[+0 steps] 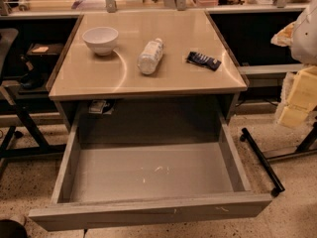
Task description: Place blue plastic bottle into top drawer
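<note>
Bottle (150,56) outside top drawer (148,175), pincer offscreen

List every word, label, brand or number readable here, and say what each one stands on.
No text here can be read.
blue plastic bottle: pale label, print too blurred to read.
dark blue packet: white marks, unreadable.
paper tag under the desk: unreadable.
top drawer: only white scuffs, no writing.
The hand is not in view.

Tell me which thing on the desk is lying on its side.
The bottle, between the bowl and the blue packet; the bowl stands upright, the packet is flat. The hand is out of view.
</note>
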Tool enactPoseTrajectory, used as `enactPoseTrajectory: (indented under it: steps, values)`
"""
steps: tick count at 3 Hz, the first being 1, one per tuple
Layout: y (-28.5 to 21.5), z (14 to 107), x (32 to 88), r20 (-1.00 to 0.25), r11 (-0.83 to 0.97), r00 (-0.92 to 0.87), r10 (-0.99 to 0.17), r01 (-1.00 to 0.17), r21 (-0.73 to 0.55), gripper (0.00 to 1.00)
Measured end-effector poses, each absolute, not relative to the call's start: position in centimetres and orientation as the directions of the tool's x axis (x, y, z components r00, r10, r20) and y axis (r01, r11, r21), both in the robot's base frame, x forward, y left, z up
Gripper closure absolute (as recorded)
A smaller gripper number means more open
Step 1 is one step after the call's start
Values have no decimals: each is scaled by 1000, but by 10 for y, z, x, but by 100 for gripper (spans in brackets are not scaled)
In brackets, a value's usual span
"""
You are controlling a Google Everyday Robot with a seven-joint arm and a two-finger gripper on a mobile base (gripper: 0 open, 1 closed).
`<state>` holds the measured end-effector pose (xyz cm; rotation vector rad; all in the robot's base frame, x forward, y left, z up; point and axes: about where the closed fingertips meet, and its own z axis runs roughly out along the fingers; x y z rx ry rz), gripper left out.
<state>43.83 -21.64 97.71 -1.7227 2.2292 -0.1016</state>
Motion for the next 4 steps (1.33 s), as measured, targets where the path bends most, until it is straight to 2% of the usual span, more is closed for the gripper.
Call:
enactPoseTrajectory:
  steps: [2,4]
  values:
    - [-214,980,442,-203,310,-266,-942,-922,-230,0]
    - [-185,974,523,-153,509,-488,-859,-845,-164,0]
